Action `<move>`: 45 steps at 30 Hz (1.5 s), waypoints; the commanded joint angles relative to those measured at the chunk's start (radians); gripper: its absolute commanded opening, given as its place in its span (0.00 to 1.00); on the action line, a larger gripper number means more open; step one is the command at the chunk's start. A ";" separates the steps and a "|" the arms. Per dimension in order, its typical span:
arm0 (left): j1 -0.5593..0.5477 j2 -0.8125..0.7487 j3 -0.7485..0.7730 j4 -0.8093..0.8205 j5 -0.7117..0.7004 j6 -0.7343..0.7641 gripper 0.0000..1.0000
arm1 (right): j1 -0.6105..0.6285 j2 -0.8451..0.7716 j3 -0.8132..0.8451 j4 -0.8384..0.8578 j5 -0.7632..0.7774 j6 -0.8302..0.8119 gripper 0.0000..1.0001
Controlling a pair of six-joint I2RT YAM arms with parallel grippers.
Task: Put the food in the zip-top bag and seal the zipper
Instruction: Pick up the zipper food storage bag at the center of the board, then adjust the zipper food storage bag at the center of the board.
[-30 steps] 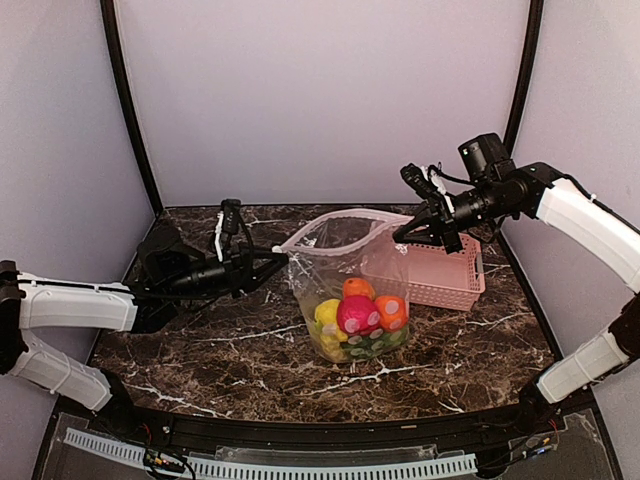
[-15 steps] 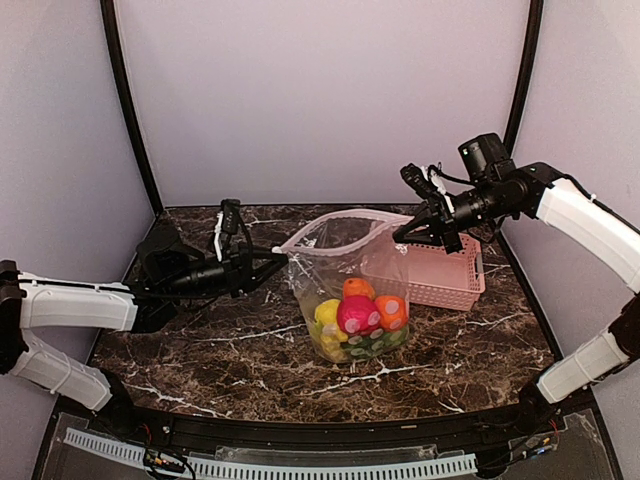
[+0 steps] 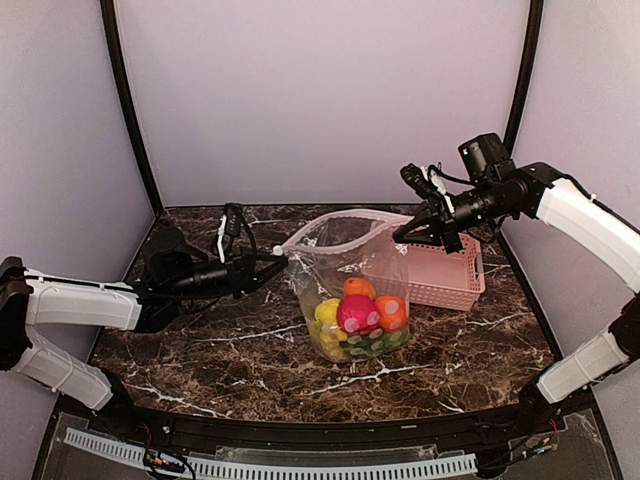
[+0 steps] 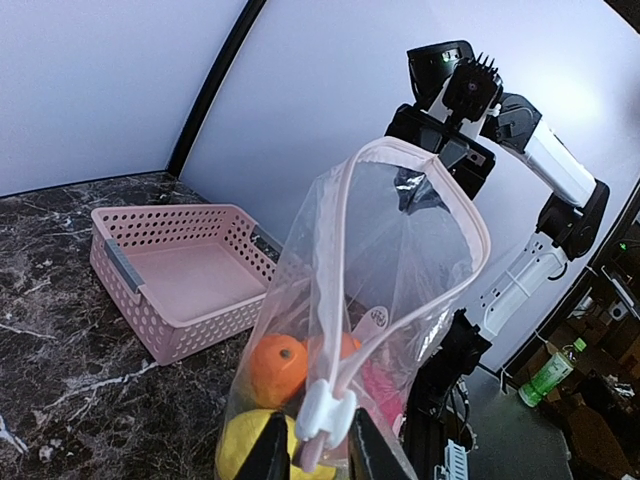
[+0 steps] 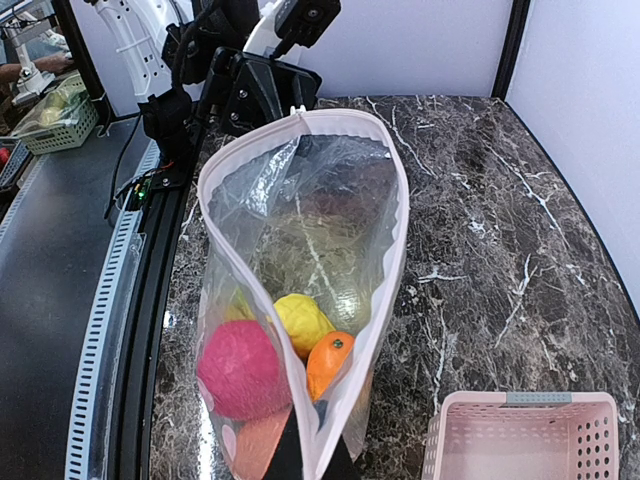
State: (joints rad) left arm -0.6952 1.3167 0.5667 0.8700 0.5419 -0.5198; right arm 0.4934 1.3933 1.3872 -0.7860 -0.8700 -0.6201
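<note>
Toy fruit (image 3: 358,315) sits in the bottom of the open bag (image 3: 345,255). The right gripper (image 3: 399,236) pinches its right rim. The left gripper (image 4: 318,450) straddles the zipper (image 4: 385,145) end, grip unclear.

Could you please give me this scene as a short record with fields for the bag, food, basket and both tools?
bag: zip-top bag upright, mouth open
zipper: unsealed, white slider at the left arm's end
food: toy pieces piled in the bag's bottom
basket: pink, nothing seen in it, beside the bag
left tool: fingers flank the slider, grip unclear
right tool: shut on the zipper's far end
</note>
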 commanded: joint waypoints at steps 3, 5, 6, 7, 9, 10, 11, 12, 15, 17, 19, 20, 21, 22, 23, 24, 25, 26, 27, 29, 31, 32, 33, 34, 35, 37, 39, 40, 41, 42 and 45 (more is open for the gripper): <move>0.011 0.005 -0.022 0.042 0.022 -0.018 0.19 | -0.004 -0.006 0.013 0.017 0.000 -0.003 0.00; 0.012 0.006 -0.022 0.046 0.025 -0.019 0.17 | -0.005 -0.004 0.012 0.017 0.000 -0.003 0.00; 0.012 0.008 -0.023 0.048 0.027 -0.021 0.17 | -0.006 -0.003 0.012 0.017 0.000 -0.003 0.00; 0.013 0.010 -0.023 0.052 0.029 -0.023 0.15 | -0.004 -0.003 0.012 0.017 0.000 -0.003 0.00; 0.013 0.017 -0.020 0.063 0.037 -0.031 0.13 | -0.005 -0.002 0.012 0.017 0.002 -0.001 0.00; 0.014 0.023 -0.019 0.073 0.046 -0.034 0.13 | -0.005 -0.002 0.014 0.017 0.003 -0.001 0.00; 0.013 0.027 -0.018 0.077 0.050 -0.039 0.12 | -0.004 0.000 0.013 0.017 0.004 0.000 0.00; 0.013 0.033 -0.018 0.084 0.057 -0.041 0.12 | -0.005 0.000 0.014 0.017 0.006 0.000 0.00; 0.013 0.042 -0.015 0.089 0.069 -0.049 0.12 | -0.006 0.001 0.015 0.018 0.006 0.003 0.00; 0.014 0.040 -0.014 0.087 0.074 -0.047 0.11 | -0.006 0.003 0.016 0.019 0.007 0.005 0.00; 0.013 0.033 -0.009 0.070 0.077 -0.038 0.06 | -0.006 0.003 0.019 0.018 0.011 0.006 0.00; 0.014 0.027 -0.001 0.044 0.080 -0.031 0.03 | -0.006 0.005 0.023 0.018 0.014 0.008 0.00; 0.013 0.009 0.006 0.018 0.082 -0.007 0.02 | -0.007 0.005 0.027 0.017 0.016 0.010 0.00; 0.013 -0.004 0.026 -0.050 0.081 0.009 0.01 | -0.009 0.004 0.033 0.016 0.019 0.011 0.00; 0.013 -0.033 0.038 -0.098 0.079 0.055 0.01 | -0.012 0.002 0.040 0.012 0.023 0.011 0.00; 0.013 -0.050 0.072 -0.214 0.078 0.113 0.01 | -0.015 0.003 0.052 0.003 0.027 0.008 0.00; 0.013 -0.085 0.096 -0.280 0.073 0.145 0.01 | -0.018 0.002 0.069 -0.010 0.028 0.003 0.00; 0.013 -0.101 0.144 -0.423 0.067 0.183 0.01 | -0.018 0.003 0.091 -0.029 0.030 -0.002 0.00; 0.013 -0.133 0.195 -0.489 0.046 0.243 0.01 | -0.018 0.005 0.115 -0.051 0.029 -0.007 0.00; 0.013 -0.171 0.255 -0.682 0.019 0.302 0.01 | -0.019 0.008 0.164 -0.097 0.012 -0.031 0.00; 0.014 -0.206 0.306 -0.794 -0.015 0.355 0.01 | -0.018 0.004 0.189 -0.138 0.001 -0.063 0.00; 0.013 -0.222 0.320 -0.824 -0.028 0.388 0.01 | -0.019 0.001 0.192 -0.149 0.006 -0.071 0.00; 0.013 -0.228 0.347 -0.891 -0.043 0.402 0.01 | -0.018 -0.003 0.189 -0.151 0.014 -0.078 0.00; 0.014 -0.236 0.360 -0.922 -0.048 0.429 0.01 | -0.019 -0.007 0.185 -0.152 0.020 -0.083 0.00; 0.014 -0.238 0.387 -0.974 -0.053 0.441 0.01 | -0.018 -0.009 0.180 -0.154 0.023 -0.087 0.00; 0.013 -0.238 0.421 -1.038 -0.060 0.470 0.01 | -0.018 -0.011 0.172 -0.160 0.015 -0.092 0.00; 0.013 -0.230 0.445 -1.077 -0.061 0.489 0.01 | -0.018 -0.010 0.160 -0.156 -0.011 -0.084 0.00; 0.013 -0.221 0.454 -1.085 -0.061 0.498 0.01 | -0.019 -0.011 0.153 -0.148 -0.032 -0.076 0.00; 0.013 -0.214 0.456 -1.092 -0.062 0.502 0.01 | -0.019 -0.008 0.142 -0.140 -0.048 -0.068 0.00; 0.013 -0.211 0.453 -1.082 -0.063 0.502 0.01 | -0.018 -0.005 0.132 -0.130 -0.062 -0.061 0.00; 0.013 -0.204 0.421 -1.017 -0.075 0.476 0.02 | -0.018 0.010 0.108 -0.105 -0.096 -0.042 0.00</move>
State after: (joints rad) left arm -0.6872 1.1099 0.9981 -0.1307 0.4927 -0.0589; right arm 0.4820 1.3968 1.5269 -0.9131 -0.8913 -0.6800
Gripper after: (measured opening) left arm 0.007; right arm 0.004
